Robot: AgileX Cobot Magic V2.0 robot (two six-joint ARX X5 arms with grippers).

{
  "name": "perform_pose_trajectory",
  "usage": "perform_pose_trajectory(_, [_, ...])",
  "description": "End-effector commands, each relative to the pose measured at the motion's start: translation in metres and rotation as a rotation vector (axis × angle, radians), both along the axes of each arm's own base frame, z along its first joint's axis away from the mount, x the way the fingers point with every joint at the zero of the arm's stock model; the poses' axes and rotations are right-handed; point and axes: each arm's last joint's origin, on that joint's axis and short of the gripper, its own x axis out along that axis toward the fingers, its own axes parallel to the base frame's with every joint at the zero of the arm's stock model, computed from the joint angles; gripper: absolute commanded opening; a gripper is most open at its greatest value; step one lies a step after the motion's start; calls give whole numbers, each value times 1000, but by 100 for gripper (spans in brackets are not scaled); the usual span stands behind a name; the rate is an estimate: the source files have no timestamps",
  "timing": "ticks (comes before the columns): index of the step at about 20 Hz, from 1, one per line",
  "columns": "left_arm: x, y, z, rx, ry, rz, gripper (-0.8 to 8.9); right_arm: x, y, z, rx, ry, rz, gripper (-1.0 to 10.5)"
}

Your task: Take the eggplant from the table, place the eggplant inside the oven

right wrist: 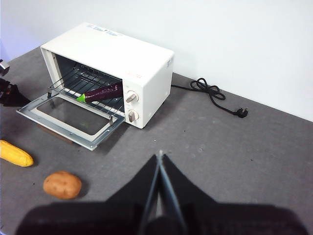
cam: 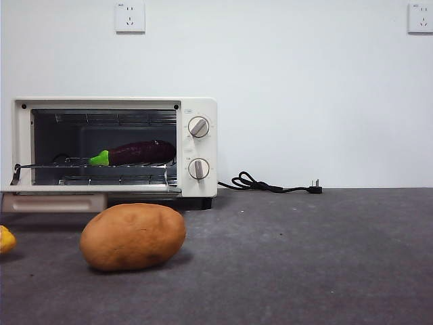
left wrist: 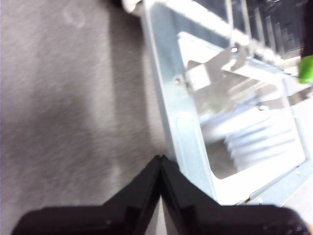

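The dark purple eggplant (cam: 139,152) (right wrist: 102,92) lies on the wire rack inside the cream-white oven (cam: 203,145) (right wrist: 112,49), green stem cap toward the left. The oven door (cam: 54,201) (right wrist: 58,128) hangs open and flat. My left gripper (left wrist: 160,159) is shut and empty beside the door's metal frame (left wrist: 166,98); the green stem tip (left wrist: 306,68) shows at that view's edge. The left arm's dark end (right wrist: 9,93) appears left of the oven. My right gripper (right wrist: 160,155) is shut and empty, high above the grey table (cam: 304,257).
A fat brown potato (cam: 132,235) (right wrist: 62,184) sits on the table in front of the oven. A yellow corn cob (cam: 5,238) (right wrist: 15,153) lies to its left. The oven's black cord and plug (cam: 270,185) (right wrist: 215,95) trail along the wall to the right.
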Motion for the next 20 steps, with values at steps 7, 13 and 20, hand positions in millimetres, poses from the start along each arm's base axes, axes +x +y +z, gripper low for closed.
perform_pose_trajectory(7, [11,-5,3,-195,-123,-26,-7,1,1,-2,-11,22,-8,-12])
perform_pose_trajectory(13, [22,1,10,-202,-202,2,-7,1,1,-2,-5,27,-11,-12])
perform_pose_trajectory(20, [38,1,22,-174,-325,9,-7,5,5,-3,-5,42,-16,-12])
